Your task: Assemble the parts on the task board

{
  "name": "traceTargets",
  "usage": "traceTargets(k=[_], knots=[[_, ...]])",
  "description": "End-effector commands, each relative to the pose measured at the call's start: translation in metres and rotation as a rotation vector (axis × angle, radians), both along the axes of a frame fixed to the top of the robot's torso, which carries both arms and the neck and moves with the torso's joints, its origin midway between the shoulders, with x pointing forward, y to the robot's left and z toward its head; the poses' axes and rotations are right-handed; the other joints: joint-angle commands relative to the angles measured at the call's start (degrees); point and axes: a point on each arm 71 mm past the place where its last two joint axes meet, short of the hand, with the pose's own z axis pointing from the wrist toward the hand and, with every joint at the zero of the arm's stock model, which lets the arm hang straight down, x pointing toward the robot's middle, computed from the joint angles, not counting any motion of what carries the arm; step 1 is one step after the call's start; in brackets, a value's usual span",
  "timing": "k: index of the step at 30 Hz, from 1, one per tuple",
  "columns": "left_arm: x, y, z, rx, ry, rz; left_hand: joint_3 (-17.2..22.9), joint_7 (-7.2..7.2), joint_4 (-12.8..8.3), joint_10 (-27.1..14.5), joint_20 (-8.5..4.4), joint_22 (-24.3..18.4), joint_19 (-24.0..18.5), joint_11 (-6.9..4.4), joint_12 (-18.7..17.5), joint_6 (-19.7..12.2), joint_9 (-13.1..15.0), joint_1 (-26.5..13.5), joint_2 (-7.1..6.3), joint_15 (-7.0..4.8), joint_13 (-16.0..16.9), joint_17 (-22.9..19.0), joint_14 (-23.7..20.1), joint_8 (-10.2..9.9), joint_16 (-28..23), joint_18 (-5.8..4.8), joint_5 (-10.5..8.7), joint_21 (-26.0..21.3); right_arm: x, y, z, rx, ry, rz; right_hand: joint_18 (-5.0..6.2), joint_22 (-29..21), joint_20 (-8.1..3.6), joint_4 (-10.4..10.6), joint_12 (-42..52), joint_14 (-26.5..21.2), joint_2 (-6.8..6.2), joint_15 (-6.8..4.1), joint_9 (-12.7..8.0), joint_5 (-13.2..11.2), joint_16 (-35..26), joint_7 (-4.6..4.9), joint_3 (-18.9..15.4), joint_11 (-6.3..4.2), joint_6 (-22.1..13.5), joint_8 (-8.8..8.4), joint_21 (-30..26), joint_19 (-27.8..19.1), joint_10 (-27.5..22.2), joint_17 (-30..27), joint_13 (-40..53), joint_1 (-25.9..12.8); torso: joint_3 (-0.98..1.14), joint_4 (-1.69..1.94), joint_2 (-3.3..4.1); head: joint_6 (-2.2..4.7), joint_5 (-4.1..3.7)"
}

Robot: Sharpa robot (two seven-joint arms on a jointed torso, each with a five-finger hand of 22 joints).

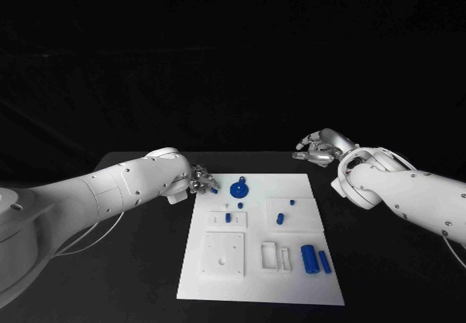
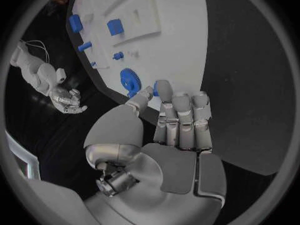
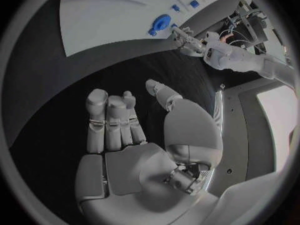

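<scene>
The white task board (image 1: pixel 257 282) lies in the middle of the black table. A blue gear (image 1: pixel 239 191) sits near its far left corner, also seen as the gear (image 2: pixel 129 78). My left hand (image 1: pixel 200 180) is at the board's far left edge, beside the gear. Between its thumb and a fingertip it pinches a small blue part (image 2: pixel 155 91), seen at the fingertips as the part (image 1: pixel 215 190). My right hand (image 1: pixel 321 148) hovers over the table beyond the board's far right corner, fingers apart, holding nothing. Small blue pegs (image 1: pixel 228 217) stand mid-board.
Two long blue cylinders (image 1: pixel 314 260) lie at the board's near right. A raised white square block (image 1: pixel 225 254) and narrow white frames (image 1: pixel 275 257) occupy its near half. More small blue pegs (image 1: pixel 279 217) stand right of centre. Black table (image 1: pixel 388 269) surrounds the board.
</scene>
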Motion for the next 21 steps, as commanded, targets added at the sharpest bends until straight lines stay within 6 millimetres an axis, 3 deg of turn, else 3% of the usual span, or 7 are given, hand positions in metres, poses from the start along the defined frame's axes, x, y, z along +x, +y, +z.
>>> traceTargets(k=[1, 7, 10, 11, 12, 13, 21], knots=[[-0.0009, -0.0028, -0.0013, -0.018, 0.019, -0.023, 0.05, -0.06, -0.75, 0.37, -7.07, 0.11, -0.18, -0.03, 0.06, 0.86, 0.16, -0.13, 1.12, -0.20, -0.02, 0.09, 0.02, 0.34, 0.30, -1.25, 0.24, -0.41, -0.0003, 0.0018, -0.0004, -0.005, 0.002, 0.016, 4.84, 0.05, -0.22, 0.12, 0.22, 0.45, -0.02, -0.09, -0.09, 0.21, -0.17, 0.28, -0.15, -0.15, -0.01, -0.28, -0.29, 0.08, -0.02, -0.09, -0.07, 0.44, 0.02, 0.02, -0.02, -0.07, 0.02], [-0.0010, -0.0003, -0.0009, -0.046, 0.015, -0.011, 0.58, -0.84, -3.28, 1.44, -7.17, 0.37, 0.26, -0.73, 0.19, 3.62, 0.35, -0.31, 3.22, -0.77, -0.03, 0.39, 0.77, 1.40, 0.86, -1.32, 0.64, -0.28, -0.0003, 0.0020, -0.0008, -0.005, 0.003, 0.016, 4.84, 0.06, -0.22, 0.13, 0.23, 0.46, -0.02, -0.09, -0.09, 0.23, -0.17, 0.27, -0.16, -0.15, 0.00, -0.28, -0.29, 0.09, -0.01, -0.09, -0.08, 0.45, 0.01, -0.01, -0.03, -0.13, 0.09], [-0.0012, 0.0016, -0.0001, -0.057, 0.003, -0.003, 1.10, -1.21, -4.33, 2.10, -7.28, 0.49, 0.76, -1.05, 0.18, 4.77, 0.32, -0.67, 3.55, -1.04, -0.09, 0.58, 1.24, 1.75, 1.16, -1.29, 0.94, -0.14, -0.0003, 0.0021, -0.0010, -0.005, 0.003, 0.017, 4.84, 0.06, -0.22, 0.13, 0.23, 0.46, -0.01, -0.09, -0.09, 0.24, -0.17, 0.28, -0.16, -0.15, 0.00, -0.28, -0.30, 0.09, -0.01, -0.09, -0.09, 0.45, 0.01, -0.01, -0.04, -0.18, 0.11], [-0.0014, 0.0023, 0.0001, -0.063, 0.000, 0.001, 1.51, -1.31, -4.43, 2.36, -7.33, 0.50, 0.94, -1.18, 0.20, 5.05, 0.32, -0.67, 3.41, -1.14, -0.09, 0.65, 1.43, 1.83, 1.27, -1.26, 0.86, -0.12, -0.0004, 0.0022, -0.0010, -0.005, 0.003, 0.017, 4.84, 0.06, -0.22, 0.14, 0.23, 0.46, -0.01, -0.09, -0.09, 0.24, -0.17, 0.27, -0.16, -0.15, 0.00, -0.28, -0.30, 0.09, -0.01, -0.10, -0.09, 0.45, 0.01, 0.00, -0.03, -0.18, 0.13], [-0.0016, 0.0029, 0.0004, -0.069, -0.004, 0.008, 5.35, -1.32, -2.85, 2.76, -7.44, 0.33, 1.47, -1.43, -0.09, 5.39, 0.08, -0.15, 1.53, -1.30, -0.29, 0.69, 1.67, 1.71, 1.25, -1.22, -1.70, -0.33, -0.0004, 0.0021, -0.0011, -0.004, 0.004, 0.017, 4.84, 0.06, -0.22, 0.14, 0.23, 0.46, -0.02, -0.09, -0.09, 0.25, -0.17, 0.27, -0.16, -0.15, 0.00, -0.28, -0.30, 0.09, -0.01, -0.10, -0.09, 0.45, 0.02, 0.00, -0.04, -0.21, 0.18], [-0.0020, 0.0030, 0.0005, -0.071, -0.005, 0.007, 7.97, -1.30, -1.58, 2.95, -7.44, 0.36, 1.74, -1.42, -0.28, 5.53, -0.08, -0.03, 0.23, -1.26, -0.41, 0.70, 1.77, 1.59, 1.18, -1.30, -2.49, -0.34, -0.0005, 0.0019, -0.0011, -0.004, 0.004, 0.017, 4.84, 0.06, -0.22, 0.14, 0.23, 0.46, -0.02, -0.09, -0.09, 0.25, -0.17, 0.27, -0.17, -0.15, 0.00, -0.28, -0.30, 0.09, -0.01, -0.10, -0.10, 0.45, 0.03, 0.00, -0.02, -0.23, 0.23], [-0.0101, 0.0060, 0.0026, -0.100, -0.034, 0.013, 9.10, -1.59, -1.47, 3.15, -7.51, 0.56, 1.93, -1.44, -0.39, 6.29, -0.03, -0.35, -0.15, -1.36, -0.44, 0.79, 1.96, 1.89, 1.22, -1.32, -2.29, -0.20, -0.0008, -0.0001, -0.0013, -0.004, 0.004, 0.014, 4.84, 0.06, -0.22, 0.15, 0.24, 0.47, -0.01, -0.09, -0.10, 0.30, -0.18, 0.27, -0.17, -0.15, 0.00, -0.28, -0.31, 0.10, -0.01, -0.10, -0.11, 0.44, 0.03, 0.03, -0.03, -0.21, 0.37]])
